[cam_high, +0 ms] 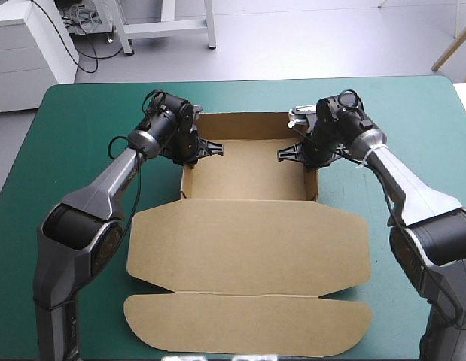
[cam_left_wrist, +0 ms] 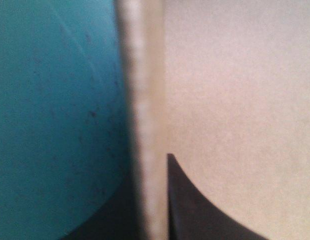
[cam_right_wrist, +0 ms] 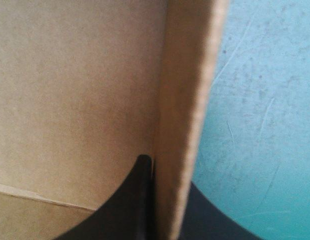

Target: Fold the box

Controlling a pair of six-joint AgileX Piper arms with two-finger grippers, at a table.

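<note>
open brown box (cam_high: 248, 171) on teal-green cover (cam_high: 82, 124)

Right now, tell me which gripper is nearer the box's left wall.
Left. The left gripper grips that wall; the right gripper grips the opposite wall, across the box.

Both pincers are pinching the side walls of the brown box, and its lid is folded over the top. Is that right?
Not quite. The left pincer and right pincer do pinch the side walls of the box, but the high view shows the lid lying flat on the teal-green cover, so the box is open on top.
</note>
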